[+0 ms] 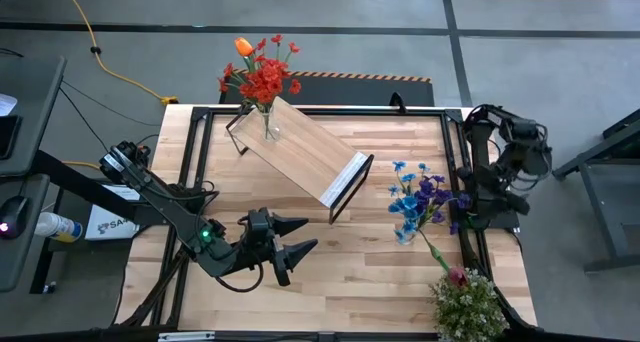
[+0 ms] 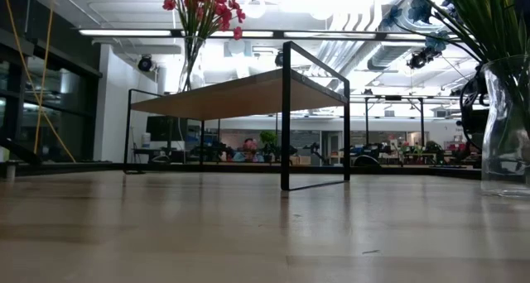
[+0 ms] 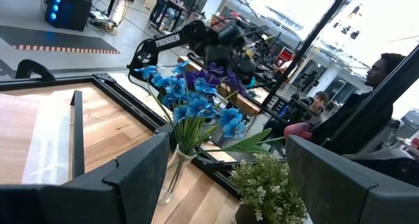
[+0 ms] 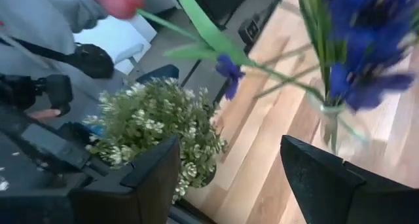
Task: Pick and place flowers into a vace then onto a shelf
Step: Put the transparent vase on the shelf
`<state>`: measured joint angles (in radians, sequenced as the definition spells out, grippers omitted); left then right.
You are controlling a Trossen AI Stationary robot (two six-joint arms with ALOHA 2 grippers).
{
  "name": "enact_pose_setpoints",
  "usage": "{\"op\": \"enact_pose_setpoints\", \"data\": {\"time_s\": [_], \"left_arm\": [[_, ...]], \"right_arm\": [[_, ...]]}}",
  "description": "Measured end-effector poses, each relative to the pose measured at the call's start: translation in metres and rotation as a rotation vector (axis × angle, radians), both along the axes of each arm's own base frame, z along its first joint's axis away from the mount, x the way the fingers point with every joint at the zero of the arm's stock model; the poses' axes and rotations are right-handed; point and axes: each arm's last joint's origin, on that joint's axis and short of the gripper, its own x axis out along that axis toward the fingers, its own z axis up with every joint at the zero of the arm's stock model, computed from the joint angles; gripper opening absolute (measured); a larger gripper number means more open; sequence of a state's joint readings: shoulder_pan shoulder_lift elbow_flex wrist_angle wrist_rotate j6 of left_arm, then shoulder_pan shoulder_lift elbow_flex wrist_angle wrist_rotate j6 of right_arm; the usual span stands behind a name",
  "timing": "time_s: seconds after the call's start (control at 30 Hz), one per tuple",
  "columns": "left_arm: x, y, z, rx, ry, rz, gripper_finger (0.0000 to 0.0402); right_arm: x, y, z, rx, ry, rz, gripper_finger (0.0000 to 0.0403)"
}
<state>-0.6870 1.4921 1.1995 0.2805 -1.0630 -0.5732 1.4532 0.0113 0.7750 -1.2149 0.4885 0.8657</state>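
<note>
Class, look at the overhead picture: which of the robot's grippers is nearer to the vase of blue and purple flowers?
Right. The right gripper sits just beside the blue and purple flowers at the table's right edge; the left gripper is farther off, across bare tabletop.

You see the shelf [image 1: 305,152], a light wood board on a thin black frame, standing skewed near the worktop's far edge. On its far left end a clear vase [image 1: 267,122] holds red flowers [image 1: 262,79] and an orange tulip [image 1: 243,47], upright. Near the worktop's right edge a second clear vase [image 1: 405,232] holds blue and purple flowers [image 1: 420,197], with a dark pink rose [image 1: 457,275] leaning out toward the near right corner.
</note>
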Motion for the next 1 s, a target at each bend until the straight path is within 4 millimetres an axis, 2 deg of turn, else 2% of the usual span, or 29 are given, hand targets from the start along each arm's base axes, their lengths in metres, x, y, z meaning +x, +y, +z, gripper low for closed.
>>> {"op": "enact_pose_setpoints", "data": {"time_s": [0.17, 0.37, 0.6, 0.87, 1.0], "left_arm": [[0.000, 0.000, 0.000, 0.001, 0.001, 0.000, 0.0337], [0.000, 0.000, 0.000, 0.002, 0.002, 0.000, 0.0337], [0.000, 0.000, -0.002, 0.014, 0.017, 0.000, 0.0337], [0.000, 0.000, -0.004, 0.031, 0.037, -0.001, 0.0337], [0.000, 0.000, -0.004, 0.031, 0.037, -0.001, 0.0337]], "right_arm": [[0.002, 0.016, -0.013, 0.022, 0.060, -0.024, 0.0255], [0.004, 0.024, -0.007, 0.136, 0.021, -0.087, 0.0255], [0.009, 0.023, -0.001, 0.242, -0.012, -0.284, 0.0255], [0.013, 0.046, -0.037, 0.252, 0.079, -0.418, 0.0255], [0.013, 0.044, -0.040, 0.250, 0.137, -0.441, 0.0256]]}}
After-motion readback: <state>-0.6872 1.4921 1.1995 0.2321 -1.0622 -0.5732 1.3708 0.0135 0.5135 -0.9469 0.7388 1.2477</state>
